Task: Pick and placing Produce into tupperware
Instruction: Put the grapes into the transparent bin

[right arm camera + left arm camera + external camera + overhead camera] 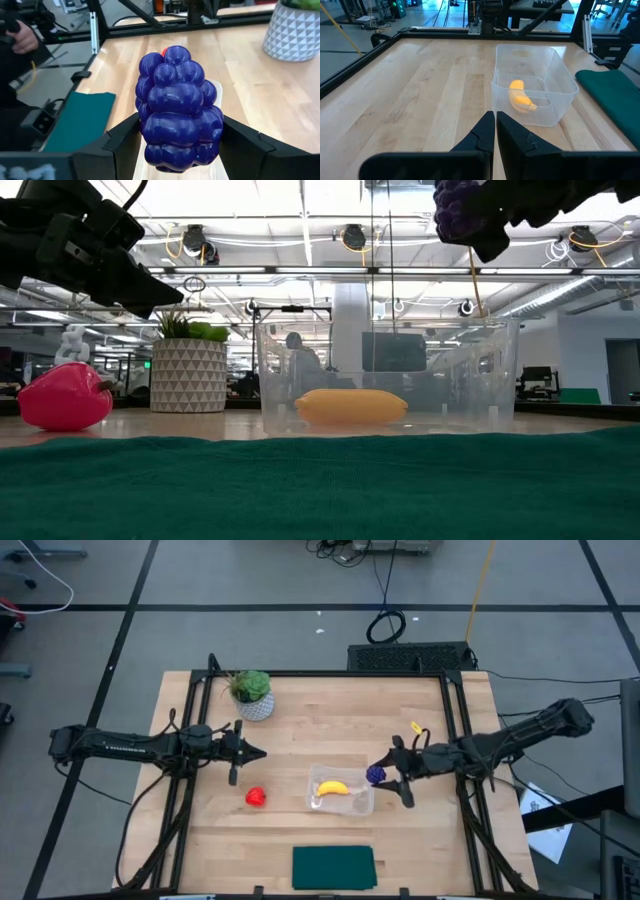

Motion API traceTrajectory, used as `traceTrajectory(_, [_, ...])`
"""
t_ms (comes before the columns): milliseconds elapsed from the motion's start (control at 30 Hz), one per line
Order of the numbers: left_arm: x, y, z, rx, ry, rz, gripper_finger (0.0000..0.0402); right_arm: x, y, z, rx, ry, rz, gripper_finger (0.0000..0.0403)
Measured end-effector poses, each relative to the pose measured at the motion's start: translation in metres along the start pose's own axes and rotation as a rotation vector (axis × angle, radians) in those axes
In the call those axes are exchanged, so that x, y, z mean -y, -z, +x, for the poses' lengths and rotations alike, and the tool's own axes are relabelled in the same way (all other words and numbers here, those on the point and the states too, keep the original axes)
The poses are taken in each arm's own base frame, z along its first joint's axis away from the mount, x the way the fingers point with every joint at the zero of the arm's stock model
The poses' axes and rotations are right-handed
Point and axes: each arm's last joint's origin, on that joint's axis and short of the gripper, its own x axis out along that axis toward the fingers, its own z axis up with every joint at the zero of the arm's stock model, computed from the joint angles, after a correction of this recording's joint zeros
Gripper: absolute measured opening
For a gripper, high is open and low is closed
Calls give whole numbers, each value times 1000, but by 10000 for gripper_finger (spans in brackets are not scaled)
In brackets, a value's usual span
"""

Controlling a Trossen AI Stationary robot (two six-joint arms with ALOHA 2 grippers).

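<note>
From above, the right gripper [385, 776] clenches the grapes [376, 774] just right of the tub [341, 794]; the left gripper [243, 751], closed and empty, waits near the red fruit [256, 797].

At table level, the thin clear tub holds the banana [350, 406].

Right wrist: the grapes look light, stiff and glossy-knobbly, best pinched across the sides.

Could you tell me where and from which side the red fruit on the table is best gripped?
Take the red fruit across its rounded middle, coming straight down from above. It sits alone on open wood, apart from the tupperware, probably nearest the left end effector.
</note>
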Motion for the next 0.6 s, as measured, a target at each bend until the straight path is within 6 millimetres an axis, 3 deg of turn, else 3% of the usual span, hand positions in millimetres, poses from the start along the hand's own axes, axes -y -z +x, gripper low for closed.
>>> traceTrajectory(267, [0,1,0,-10,0,-1,24,6,-2,0,-26,11,4,221])
traceTrajectory(600, [0,2,0,-16,0,-2,24,2,-32,0,-141,48,-7,221])
